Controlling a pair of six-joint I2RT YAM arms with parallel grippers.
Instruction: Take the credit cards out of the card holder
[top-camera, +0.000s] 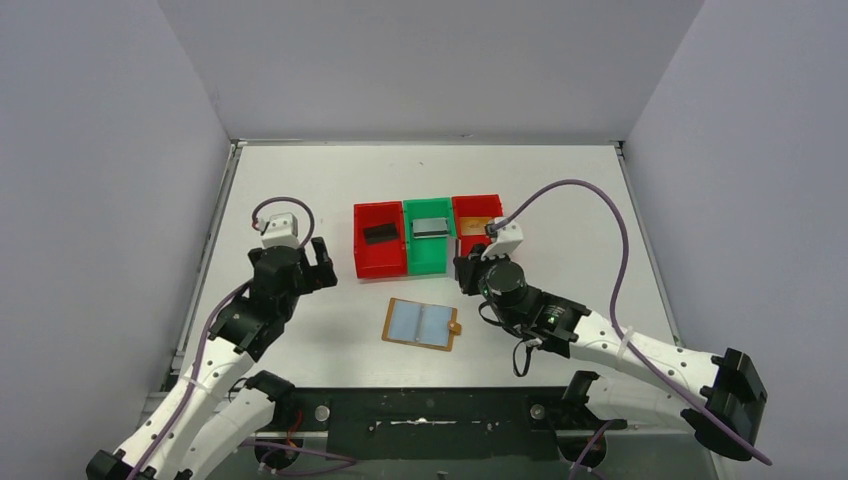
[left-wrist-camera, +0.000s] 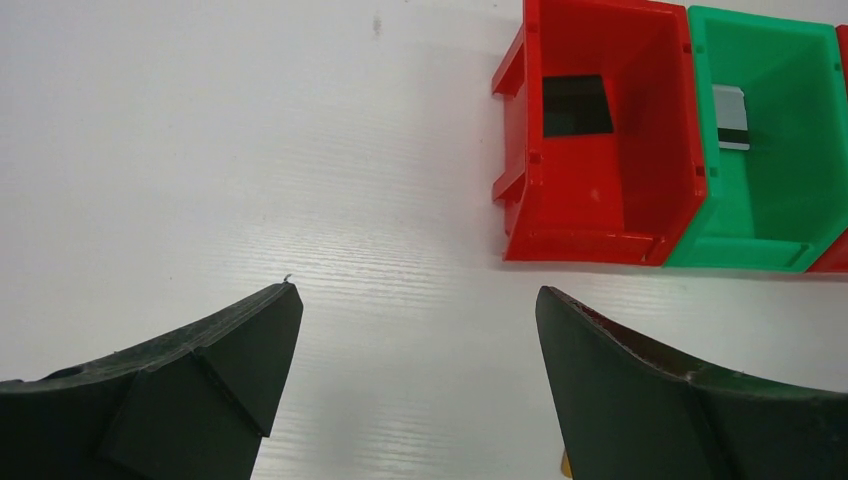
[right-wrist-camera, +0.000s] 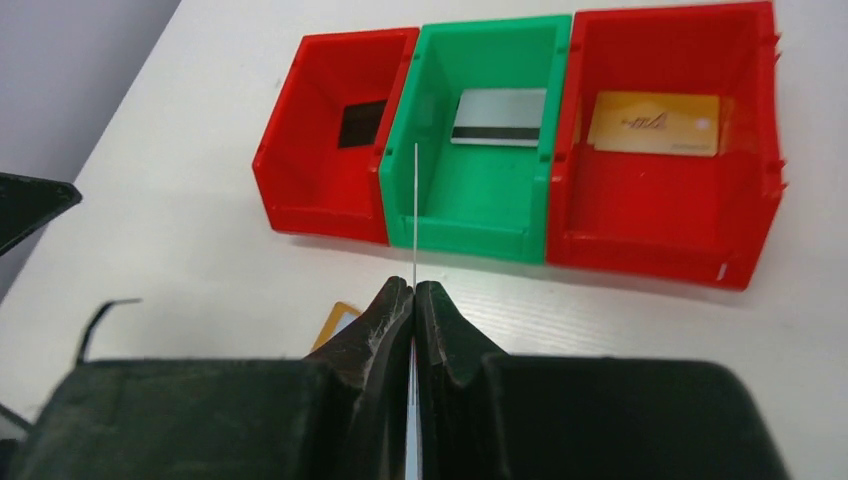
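Note:
The card holder (top-camera: 421, 323) lies open on the table between the arms, orange-tan with two pale blue-grey panels; one corner of it (right-wrist-camera: 335, 322) shows beside my right fingers. My right gripper (right-wrist-camera: 413, 288) is shut on a thin credit card (right-wrist-camera: 414, 210), seen edge-on as a pale line standing up from the jaws. It hovers just right of the holder, in front of the bins, as the top view shows (top-camera: 468, 268). My left gripper (left-wrist-camera: 415, 300) is open with only bare table between its fingers, left of the bins (top-camera: 320, 268).
Three bins stand in a row behind the holder. The left red bin (right-wrist-camera: 320, 200) holds a black card (right-wrist-camera: 362, 122), the green bin (right-wrist-camera: 470, 235) a silver card (right-wrist-camera: 498, 117), and the right red bin (right-wrist-camera: 640, 250) a gold card (right-wrist-camera: 655, 123).

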